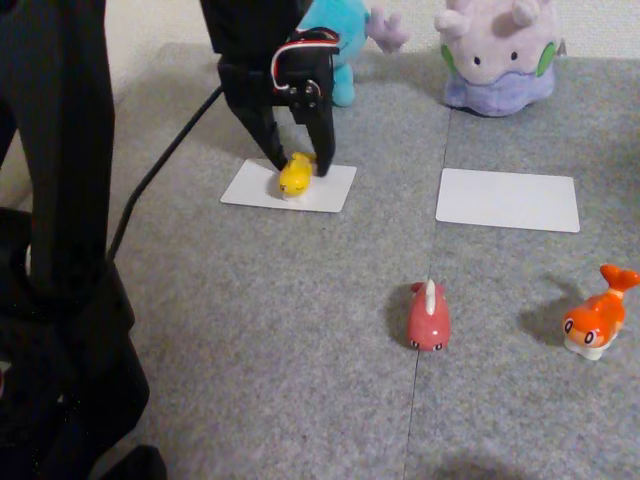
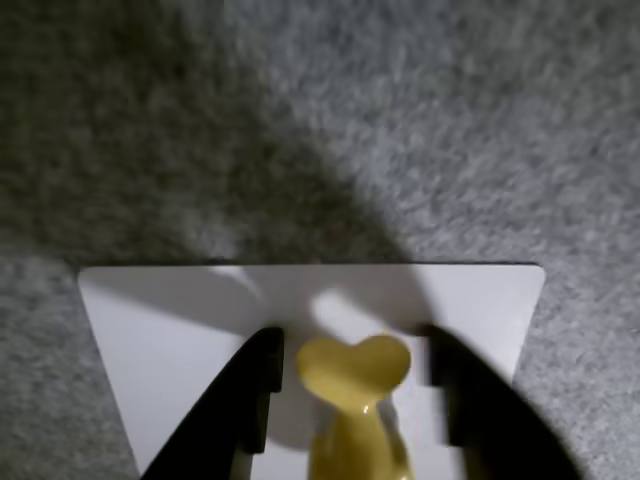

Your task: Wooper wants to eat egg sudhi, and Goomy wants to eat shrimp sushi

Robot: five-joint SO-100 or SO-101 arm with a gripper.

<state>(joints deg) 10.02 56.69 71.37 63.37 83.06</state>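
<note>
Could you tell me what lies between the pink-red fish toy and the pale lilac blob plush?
In the other view, the empty white card lies on grey carpet between the pink-red fish toy and the pale lilac blob plush; nothing rests on it.

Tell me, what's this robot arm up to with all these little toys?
The gripper is down at a white card in front of the blue plush, with the yellow fish toy between its fingers; the wrist view shows gaps either side of it. The card before the lilac plush is bare. The orange fish toy and a pink one sit on the grey mat.
</note>
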